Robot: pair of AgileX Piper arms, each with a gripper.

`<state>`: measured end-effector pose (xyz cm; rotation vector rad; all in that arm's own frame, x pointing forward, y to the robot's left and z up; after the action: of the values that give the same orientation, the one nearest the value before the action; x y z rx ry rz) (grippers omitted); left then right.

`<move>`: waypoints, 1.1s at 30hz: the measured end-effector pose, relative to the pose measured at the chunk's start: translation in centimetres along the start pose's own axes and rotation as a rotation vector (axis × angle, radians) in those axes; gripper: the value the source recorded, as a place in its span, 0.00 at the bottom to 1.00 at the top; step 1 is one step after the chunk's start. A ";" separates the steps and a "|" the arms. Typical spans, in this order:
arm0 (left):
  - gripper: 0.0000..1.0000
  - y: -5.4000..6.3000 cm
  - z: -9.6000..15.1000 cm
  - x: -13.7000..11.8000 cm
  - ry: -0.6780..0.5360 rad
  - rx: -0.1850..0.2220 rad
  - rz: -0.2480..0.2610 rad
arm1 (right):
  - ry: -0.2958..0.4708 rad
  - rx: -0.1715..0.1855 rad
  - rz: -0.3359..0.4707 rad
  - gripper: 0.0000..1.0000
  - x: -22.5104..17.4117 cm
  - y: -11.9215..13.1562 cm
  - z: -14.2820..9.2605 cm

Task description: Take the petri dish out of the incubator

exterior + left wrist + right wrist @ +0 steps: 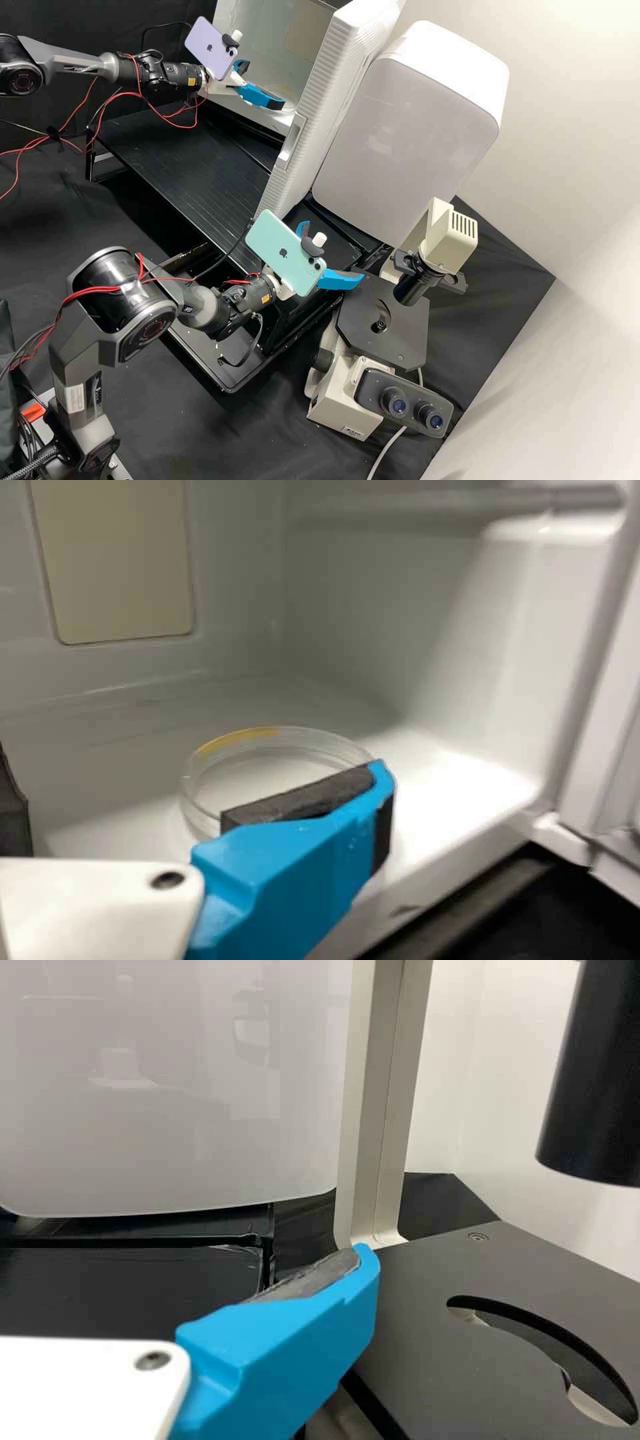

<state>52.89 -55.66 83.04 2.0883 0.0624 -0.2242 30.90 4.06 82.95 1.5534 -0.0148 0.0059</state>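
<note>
Near end first. The microscope [380, 360] stands in front of the incubator [333, 87], close to its lower corner. The right gripper [330, 257] hangs between the two, over the near edge of the microscope stage [480, 1340] and just short of the incubator's outer frame. Its fingers are spread apart with nothing between them. In its wrist view one blue finger [290, 1350] points at the pale upright post of the microscope.

A black ribbed platform [187, 173] runs along the incubator's open side.

Farther on, the left gripper [259, 87] is at the incubator's opening, its tips just inside the white chamber [420, 630]. Its jaws are released and wide apart. The petri dish [280, 755] sits flat on the chamber floor, inside the incubator and near the front lip. It is clear, with a yellow tint along its far rim. One blue finger [300, 870] with its dark pad lies across the near side of the dish. I cannot tell whether pad and rim touch.

A beige panel [115, 560] is set in the chamber's back wall, beyond the dish.
</note>
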 end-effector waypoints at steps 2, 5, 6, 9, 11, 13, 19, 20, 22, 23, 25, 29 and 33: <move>1.00 0.2 0.0 0.0 0.011 0.012 0.004 | 0.000 0.000 0.000 1.00 0.0 0.0 0.0; 1.00 0.4 0.1 0.0 0.012 0.023 0.011 | 0.000 0.000 0.000 1.00 0.0 0.0 0.0; 1.00 0.4 0.3 0.0 0.011 0.029 0.014 | 0.000 0.000 0.000 1.00 0.0 0.0 0.0; 1.00 0.4 0.4 0.0 0.011 0.031 0.014 | 0.000 0.000 0.000 1.00 0.0 0.0 0.0; 1.00 0.4 0.5 0.0 0.010 0.030 0.013 | 0.000 0.000 0.000 1.00 0.0 0.0 0.0; 1.00 0.4 0.5 0.0 0.010 0.029 0.013 | 0.000 0.000 0.000 1.00 0.0 0.0 0.0; 1.00 0.3 0.7 0.0 -0.005 0.033 0.005 | 0.000 0.000 0.000 1.00 0.0 0.0 0.0; 1.00 0.2 0.7 0.1 -0.007 0.030 0.002 | 0.000 0.000 0.000 1.00 0.0 0.0 0.0; 1.00 0.0 1.0 0.1 -0.016 0.027 -0.005 | 0.000 0.000 0.000 1.00 0.0 0.0 0.0; 1.00 -0.3 1.0 0.2 -0.018 0.024 -0.011 | 0.000 0.000 0.000 1.00 0.0 0.0 0.0; 1.00 -0.8 1.0 0.4 -0.019 0.023 -0.021 | 0.000 0.000 0.000 1.00 0.0 0.0 0.0; 1.00 -1.8 1.2 0.9 -0.037 0.009 -0.016 | 0.000 0.000 0.000 1.00 0.0 0.0 0.0; 1.00 -2.2 1.3 1.0 -0.045 -0.002 0.012 | 0.000 0.000 0.000 1.00 0.0 0.0 0.0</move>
<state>53.44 -55.72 80.37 2.0803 0.0229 -0.2642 30.90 4.06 82.95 1.5534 -0.0148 0.0059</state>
